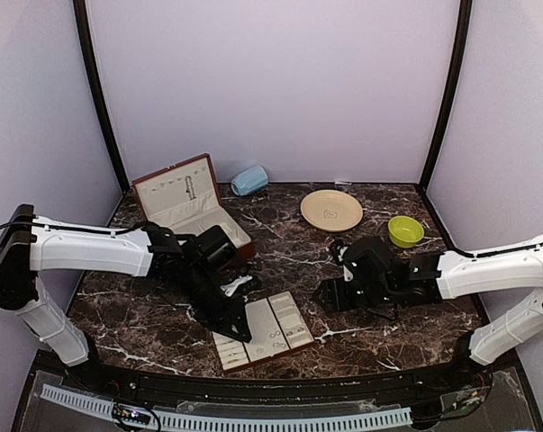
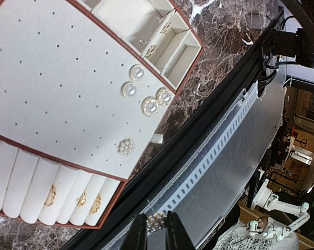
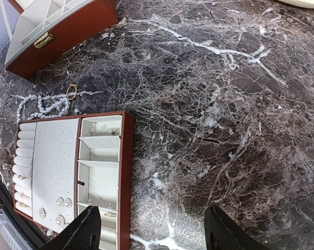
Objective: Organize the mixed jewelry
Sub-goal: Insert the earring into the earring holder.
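Note:
My left gripper (image 2: pixel 157 232) is shut on a small beaded cluster earring (image 2: pixel 157 221), held beyond the near edge of the cream slotted tray (image 2: pixel 52 88). In the top view this gripper (image 1: pixel 242 333) hovers at the tray's left part. Several pearl earrings (image 2: pixel 149 105) and a matching cluster (image 2: pixel 126 147) sit on the tray's pin pad, and gold rings (image 2: pixel 50 195) sit in its rolls. My right gripper (image 3: pixel 154 234) is open and empty above bare marble, right of the tray (image 3: pixel 126 172). A white bead strand (image 3: pixel 42 107) and a gold ring (image 3: pixel 72 92) lie on the table behind the tray.
The open red-brown box (image 1: pixel 185 202) stands at the back left, with a blue object (image 1: pixel 249 180) behind it. A cream plate (image 1: pixel 331 209) and a green bowl (image 1: pixel 404 230) are at the back right. The table's black front rail (image 2: pixel 198 130) runs just below the tray.

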### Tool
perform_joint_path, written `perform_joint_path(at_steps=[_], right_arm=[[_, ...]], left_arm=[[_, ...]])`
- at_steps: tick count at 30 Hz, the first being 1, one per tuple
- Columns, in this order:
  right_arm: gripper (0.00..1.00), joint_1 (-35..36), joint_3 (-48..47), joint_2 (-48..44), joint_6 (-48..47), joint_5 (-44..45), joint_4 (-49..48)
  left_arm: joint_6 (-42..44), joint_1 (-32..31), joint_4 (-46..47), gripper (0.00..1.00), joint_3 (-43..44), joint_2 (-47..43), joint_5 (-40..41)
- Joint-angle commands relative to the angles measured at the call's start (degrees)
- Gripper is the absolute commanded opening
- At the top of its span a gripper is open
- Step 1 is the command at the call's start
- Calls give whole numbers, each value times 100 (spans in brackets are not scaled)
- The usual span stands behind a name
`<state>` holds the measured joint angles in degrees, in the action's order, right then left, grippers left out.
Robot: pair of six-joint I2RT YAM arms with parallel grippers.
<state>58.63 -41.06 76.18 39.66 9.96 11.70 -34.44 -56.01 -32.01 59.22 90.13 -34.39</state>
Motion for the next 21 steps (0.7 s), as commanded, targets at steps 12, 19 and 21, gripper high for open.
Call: perform_joint_path(at_steps=[12,19,21], right_arm=[[69,-27,329,-367,126,-33,-457],[69,-27,380,-380,182,-41,-507],[69,-27,379,-376,182,-38,-507]], left_arm=[[-303,-349,34,6,203,516,454],[-237,-349,6,6,219,631,496],[-184,-349,-20,6,242,652,534]])
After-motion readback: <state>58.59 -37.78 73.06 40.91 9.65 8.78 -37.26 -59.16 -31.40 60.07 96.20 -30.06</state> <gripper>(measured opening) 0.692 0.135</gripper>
